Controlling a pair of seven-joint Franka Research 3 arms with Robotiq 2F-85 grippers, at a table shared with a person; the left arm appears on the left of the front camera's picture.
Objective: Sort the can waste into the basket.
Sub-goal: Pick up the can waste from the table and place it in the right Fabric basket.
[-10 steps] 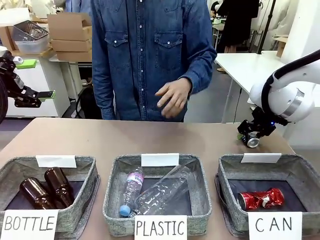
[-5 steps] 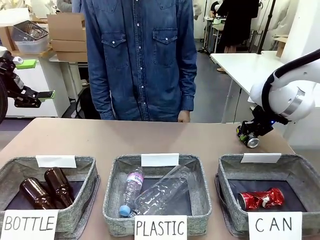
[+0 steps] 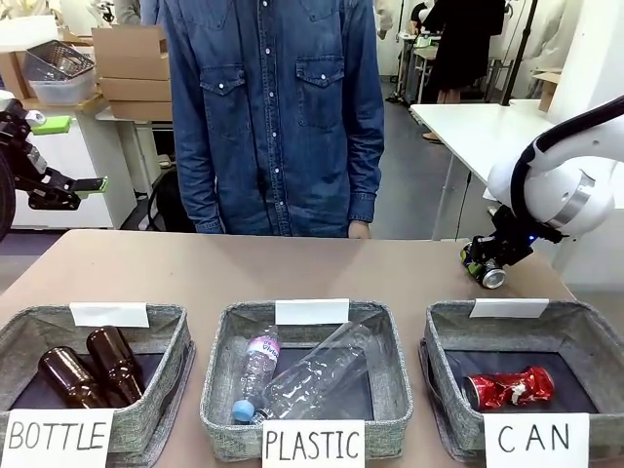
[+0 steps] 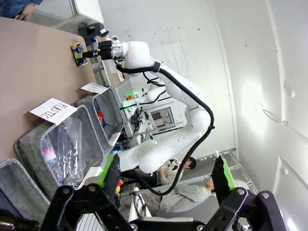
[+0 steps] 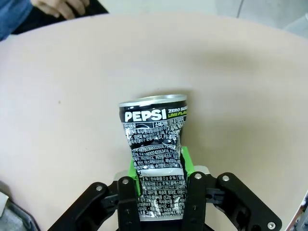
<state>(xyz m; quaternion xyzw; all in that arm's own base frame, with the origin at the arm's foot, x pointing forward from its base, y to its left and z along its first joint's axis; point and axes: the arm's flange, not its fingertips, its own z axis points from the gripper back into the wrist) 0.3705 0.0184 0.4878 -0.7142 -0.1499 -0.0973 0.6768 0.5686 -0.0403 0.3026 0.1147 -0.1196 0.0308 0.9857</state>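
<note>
- Risk, left to right: three like baskets in a row; a release short of the CAN basket [image 3: 585, 327] could drop the load on the table [image 3: 292, 268] or, further left, into the PLASTIC basket [image 3: 226, 336].
- Risk at the grip: crushed, creased wall between narrow pads; could twist or slide out on the lift if squeezed off-centre. Judged only, not seen.
- Risk at the drop: red can [image 3: 508, 388] already on the floor of the CAN basket; a high release could bounce the second can off it or off the rim.
- Left gripper [image 4: 166, 175]: far left of the CAN basket, off the table edge, raised; jaws spread wide, nothing between them.
- Right gripper [image 3: 485, 261]: just behind the CAN basket, low at the table; clamped on the dark can [image 5: 154, 159], pads on both sides of its crumpled body, silver end pointing away from the wrist.
- Dark can: behind the CAN basket, not yet inside; contact with the table cannot be told.
</note>
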